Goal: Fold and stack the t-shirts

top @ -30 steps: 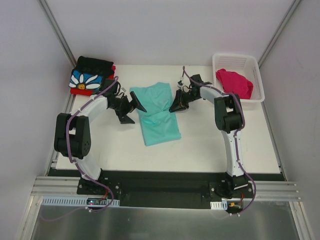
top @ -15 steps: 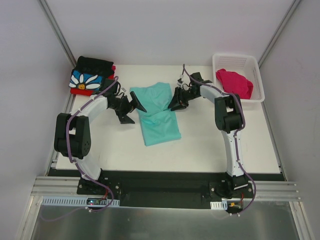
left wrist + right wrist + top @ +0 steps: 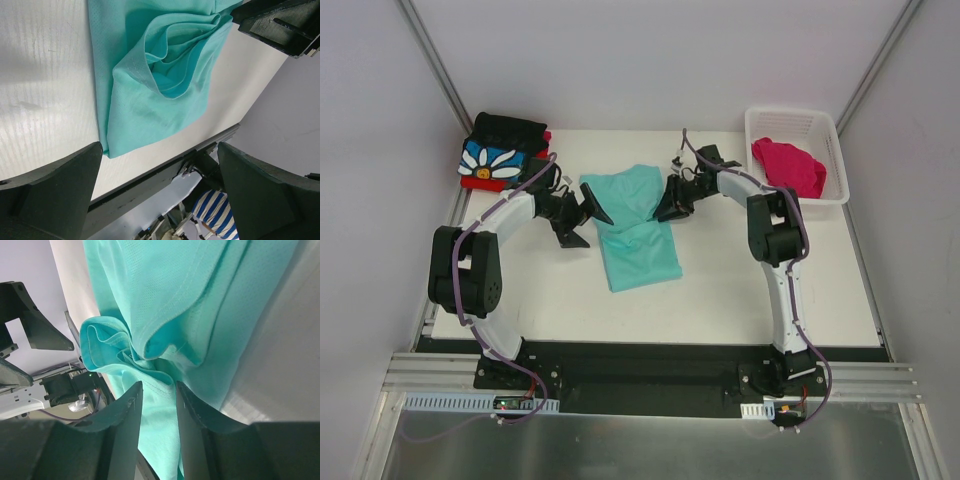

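Cloth sits mid-table in the top view: the mint-teal t-shirt (image 3: 635,225) lies partly folded on the table (image 3: 750,290), with a rumple across its middle. Your left gripper (image 3: 595,230) hangs just beside its left edge, jaws spread wide and holding nothing. Your right gripper (image 3: 665,213) is at the right edge. The black daisy t-shirt (image 3: 490,160) is stacked at the far left corner, and the magenta t-shirt (image 3: 788,165) waits in the white basket (image 3: 760,118).

From the left wrist, the t-shirt (image 3: 145,100) shows a loose pocket of bunched fabric (image 3: 175,70). I'd flatten that before any fold, or the crease will likely set crooked. The left gripper (image 3: 160,150) frames the shirt's corner, so come down on the edge there.

From the right wrist, the right gripper (image 3: 157,390) has its jaws narrowly apart over the t-shirt (image 3: 185,300). You cannot tell whether any cloth is pinched. Take a single layer at the hem, not the rumple, and pull outward evenly with both arms.
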Robot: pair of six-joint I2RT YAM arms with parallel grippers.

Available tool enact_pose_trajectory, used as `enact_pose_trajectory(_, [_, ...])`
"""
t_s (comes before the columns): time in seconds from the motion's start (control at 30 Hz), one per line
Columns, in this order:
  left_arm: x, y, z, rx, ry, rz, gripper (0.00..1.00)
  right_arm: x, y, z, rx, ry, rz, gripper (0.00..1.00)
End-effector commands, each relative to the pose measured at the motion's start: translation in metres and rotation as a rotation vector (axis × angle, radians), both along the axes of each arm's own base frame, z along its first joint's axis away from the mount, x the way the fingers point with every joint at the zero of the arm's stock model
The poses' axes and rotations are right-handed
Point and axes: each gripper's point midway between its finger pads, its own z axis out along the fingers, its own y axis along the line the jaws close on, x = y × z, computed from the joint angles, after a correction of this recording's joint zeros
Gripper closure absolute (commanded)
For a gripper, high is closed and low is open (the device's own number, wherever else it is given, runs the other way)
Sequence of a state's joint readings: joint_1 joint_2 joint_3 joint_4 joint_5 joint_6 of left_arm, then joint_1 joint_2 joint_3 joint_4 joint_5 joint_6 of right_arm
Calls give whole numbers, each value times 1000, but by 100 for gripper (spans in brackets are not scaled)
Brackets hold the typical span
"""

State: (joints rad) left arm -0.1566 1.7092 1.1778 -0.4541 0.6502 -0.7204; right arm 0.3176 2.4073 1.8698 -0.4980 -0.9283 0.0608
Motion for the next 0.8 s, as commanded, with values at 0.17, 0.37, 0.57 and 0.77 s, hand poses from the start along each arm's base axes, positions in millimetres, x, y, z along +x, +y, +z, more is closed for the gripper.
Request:
enact_pose_trajectory(0.17, [-7, -1, 5, -14, -3, -22, 1, -4, 20, 26, 54, -54, 23, 65])
enact_pose_trajectory(0.37, [-8, -1, 4, -15, -3, -24, 1, -9, 19, 17, 42, -40, 27, 65])
enact_pose_trajectory(0.57, [-8, -1, 4, -14, -1, -23, 1, -13, 14, 11, 29, -33, 30, 69])
enact_pose_trajectory(0.77, [-8, -1, 5, -17, 0, -23, 1, -11, 15, 16, 31, -46, 32, 88])
